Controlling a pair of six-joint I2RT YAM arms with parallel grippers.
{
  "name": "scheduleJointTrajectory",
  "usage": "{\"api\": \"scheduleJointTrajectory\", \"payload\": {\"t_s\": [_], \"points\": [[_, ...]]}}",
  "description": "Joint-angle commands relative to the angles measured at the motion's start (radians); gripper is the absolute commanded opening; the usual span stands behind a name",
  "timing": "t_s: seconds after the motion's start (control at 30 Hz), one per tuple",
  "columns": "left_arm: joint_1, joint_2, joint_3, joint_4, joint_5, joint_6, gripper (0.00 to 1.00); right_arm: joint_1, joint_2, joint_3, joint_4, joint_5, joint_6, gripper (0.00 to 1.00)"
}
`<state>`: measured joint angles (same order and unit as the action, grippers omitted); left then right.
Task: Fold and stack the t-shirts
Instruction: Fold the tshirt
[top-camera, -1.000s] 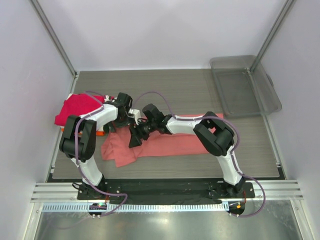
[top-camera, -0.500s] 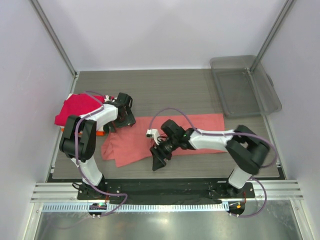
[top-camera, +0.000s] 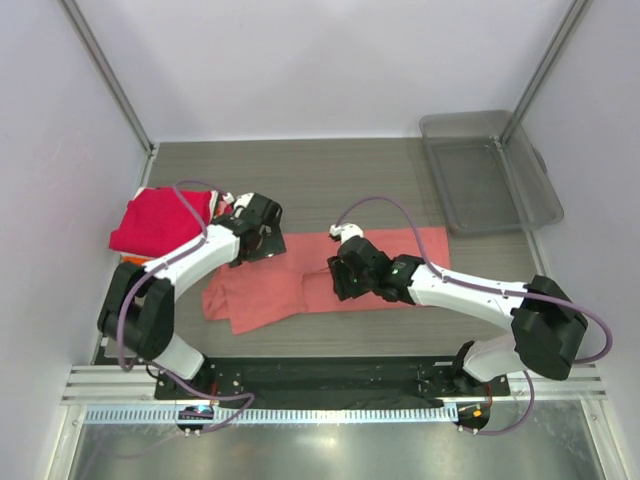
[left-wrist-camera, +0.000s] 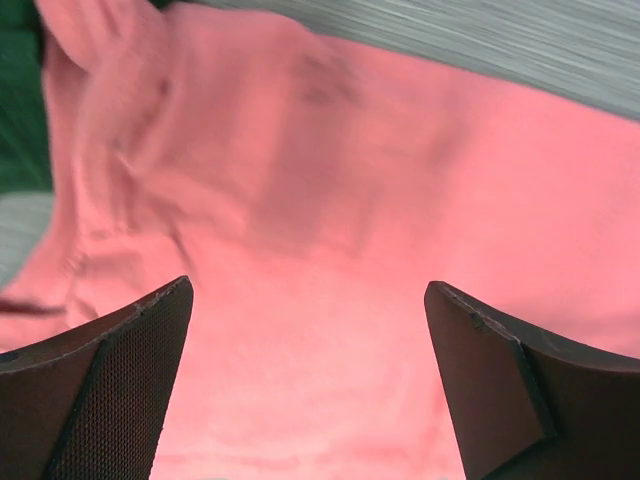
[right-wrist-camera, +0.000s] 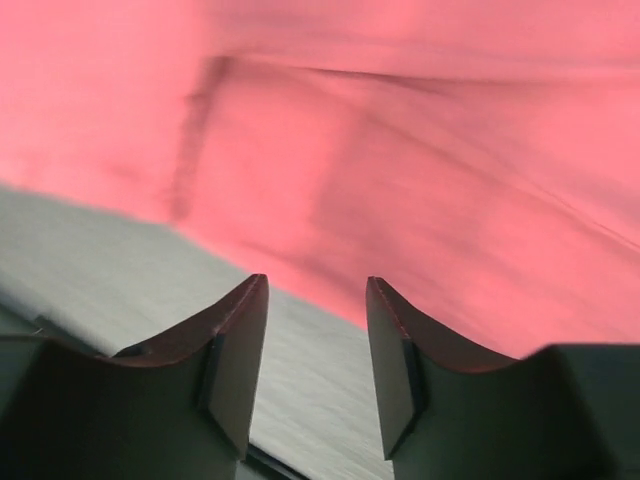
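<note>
Left fingers (left-wrist-camera: 110, 390) spread wide, empty, above salmon-pink cotton t-shirt (left-wrist-camera: 330, 200). Right fingers (right-wrist-camera: 225, 360) narrow, empty, over its edge and grey surface (right-wrist-camera: 100, 250).

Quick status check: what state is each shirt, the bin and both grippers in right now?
Salmon-pink shirt: laid out in a long strip, left end rumpled, not gripped.
Magenta-red shirt: folded, lying far left.
Clear bin: upright, nothing in it.
Left gripper: wide open, above pink fabric.
Right gripper: jaws narrowly apart, gripping nothing.
</note>
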<state>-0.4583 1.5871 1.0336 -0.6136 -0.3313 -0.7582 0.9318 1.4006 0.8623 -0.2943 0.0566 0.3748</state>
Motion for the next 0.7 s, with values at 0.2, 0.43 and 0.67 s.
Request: {"api": "scheduleJointTrajectory", "payload": {"t_s": [0.2, 0.43, 0.67], "points": [[-0.123, -0.136, -0.049, -0.121, -0.032, -0.156, 0.99, -0.103, -0.064, -0.051, -0.347, 0.692, 0.429, 0.20], [-0.109, -0.017, -0.032, -0.086, -0.046, -0.158, 0.99, -0.237, -0.074, -0.094, -0.341, 0.732, 0.490, 0.01], [-0.071, 0.160, 0.078, -0.095, -0.057, -0.144, 0.99, -0.241, 0.107, -0.108, -0.298, 0.681, 0.467, 0.01]]}}
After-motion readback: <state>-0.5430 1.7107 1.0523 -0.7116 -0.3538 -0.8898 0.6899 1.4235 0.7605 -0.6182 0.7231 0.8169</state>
